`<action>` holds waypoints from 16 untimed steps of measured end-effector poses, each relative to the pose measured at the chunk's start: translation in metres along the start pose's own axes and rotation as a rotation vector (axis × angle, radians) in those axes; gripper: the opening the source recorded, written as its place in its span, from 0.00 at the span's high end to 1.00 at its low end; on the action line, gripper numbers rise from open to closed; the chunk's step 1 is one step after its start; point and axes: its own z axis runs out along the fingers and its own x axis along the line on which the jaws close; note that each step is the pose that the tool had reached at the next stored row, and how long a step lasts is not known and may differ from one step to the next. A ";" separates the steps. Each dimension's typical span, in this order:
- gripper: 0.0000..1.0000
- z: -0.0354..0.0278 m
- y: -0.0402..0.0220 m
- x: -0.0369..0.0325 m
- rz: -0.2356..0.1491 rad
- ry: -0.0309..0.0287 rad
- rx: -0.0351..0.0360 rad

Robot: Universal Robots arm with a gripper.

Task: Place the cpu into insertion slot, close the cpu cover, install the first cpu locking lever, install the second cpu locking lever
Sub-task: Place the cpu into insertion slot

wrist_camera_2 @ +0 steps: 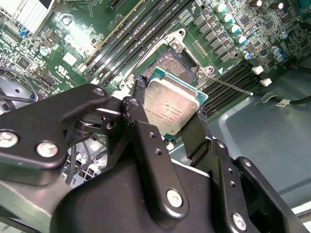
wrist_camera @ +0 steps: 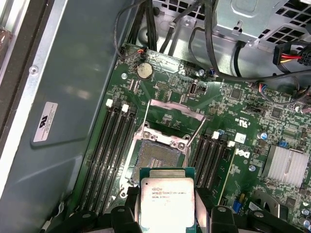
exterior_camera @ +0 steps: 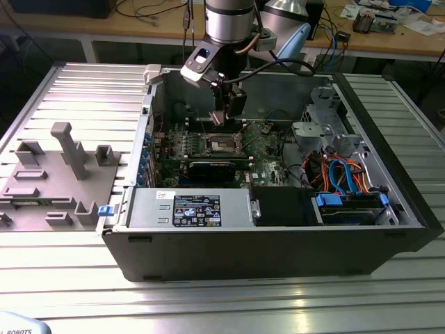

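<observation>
An open computer case (exterior_camera: 278,240) is laid on the ridged surface (exterior_camera: 208,306), with a green motherboard (wrist_camera: 163,94) seen on its floor. Over the board's middle, the cpu (wrist_camera: 166,201) is clamped by its edges in the end effector (wrist_camera: 166,206) and held above the uncovered insertion slot (wrist_camera: 154,158).

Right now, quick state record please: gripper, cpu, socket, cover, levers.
gripper: gripper reaching down into the open computer case, jaws shut on the cpu
cpu: the cpu held by two opposite edges, metal top facing both wrist views, not seated
insertion slot: the insertion slot empty, dark contact field exposed, just beyond the held chip
cpu cover: the cpu cover swung open, away from the socket
locking levers: two thin locking levers unlatched, one on each side of the cover
</observation>
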 end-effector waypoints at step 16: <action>0.45 0.0004 0.0000 0.0000 0.019 -0.0007 0.0003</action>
